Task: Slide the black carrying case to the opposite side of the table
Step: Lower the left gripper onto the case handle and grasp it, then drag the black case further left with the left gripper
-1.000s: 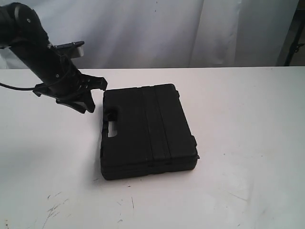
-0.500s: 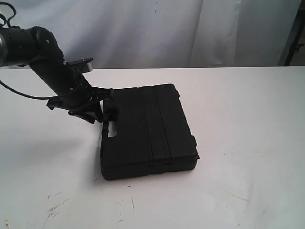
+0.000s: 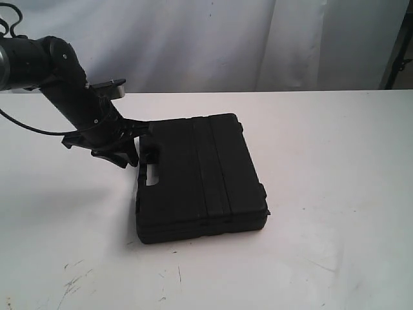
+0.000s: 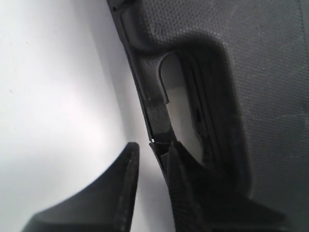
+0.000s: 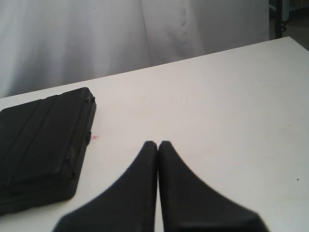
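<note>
The black carrying case lies flat near the middle of the white table, its handle facing left. My left gripper is at the handle end of the case. In the left wrist view the left gripper is open by a narrow gap showing bare table; one finger lies against the handle bar, the other finger is outside the case. My right gripper is shut and empty above the table, well apart from the case. The exterior view does not show it.
A white curtain hangs behind the table's far edge. Dark scuff marks sit near the front left. A dark stand is at the far right, beyond the table.
My left arm has moved right and down, bringing its gripper up against the case's handle; in the last half second it has hardly moved. The case has stayed in place.
</note>
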